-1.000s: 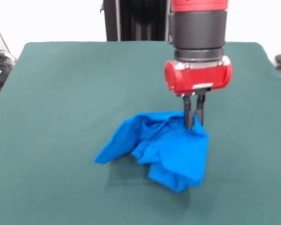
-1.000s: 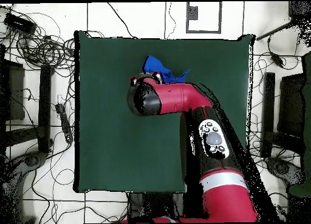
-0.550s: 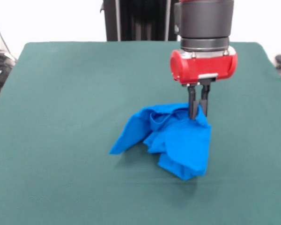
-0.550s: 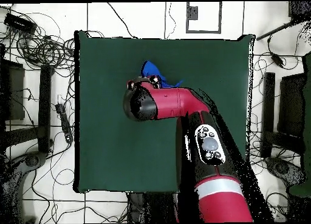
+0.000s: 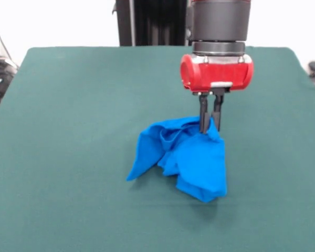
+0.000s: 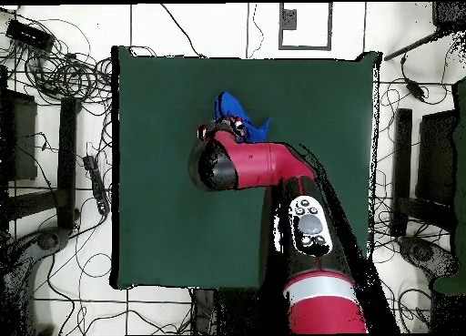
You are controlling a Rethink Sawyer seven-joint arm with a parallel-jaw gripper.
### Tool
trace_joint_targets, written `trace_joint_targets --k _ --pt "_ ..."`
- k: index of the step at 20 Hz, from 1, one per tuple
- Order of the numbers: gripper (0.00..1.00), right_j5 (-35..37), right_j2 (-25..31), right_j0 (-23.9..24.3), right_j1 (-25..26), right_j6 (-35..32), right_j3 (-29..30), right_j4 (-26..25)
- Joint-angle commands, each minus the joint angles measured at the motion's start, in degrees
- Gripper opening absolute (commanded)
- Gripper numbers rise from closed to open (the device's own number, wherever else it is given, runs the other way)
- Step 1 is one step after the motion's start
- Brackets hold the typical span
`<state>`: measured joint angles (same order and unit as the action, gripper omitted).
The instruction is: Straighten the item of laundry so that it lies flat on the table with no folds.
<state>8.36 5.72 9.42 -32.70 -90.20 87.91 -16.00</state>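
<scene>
The item of laundry (image 5: 186,155) is a bright blue shirt, bunched and hanging in folds, its lower part just above the green table (image 5: 68,131). My gripper (image 5: 210,128) is shut on the shirt's upper right edge, holding that part lifted. No print shows on the cloth. From overhead the red arm covers most of the item of laundry (image 6: 238,107), and only a blue patch shows beyond the gripper's red head (image 6: 221,132). The table (image 6: 155,168) spreads wide around it.
Cables and black stands (image 6: 55,68) lie on the floor past the table's edges in the overhead view. A black column (image 5: 147,21) rises behind the table's far edge in the front view.
The gripper has shifted slightly left in the front view with the shirt still held. The hanging cloth has swung with it, and its left tip sits a little further right than a second ago.
</scene>
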Motion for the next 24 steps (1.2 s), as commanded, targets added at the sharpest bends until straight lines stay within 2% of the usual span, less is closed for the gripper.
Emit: trace_joint_targets --k 1,7,14,24 --pt "0.0 -7.5 -3.3 -5.5 4.9 -17.8 8.7 2.9" --pt "0.0 -13.5 -5.3 -7.6 6.5 -18.4 12.2 5.2" --pt "0.0 -22.2 -10.0 -12.3 10.2 -18.6 14.3 10.1" --pt "0.0 -29.6 -10.0 -12.9 14.1 -17.4 17.4 14.6"
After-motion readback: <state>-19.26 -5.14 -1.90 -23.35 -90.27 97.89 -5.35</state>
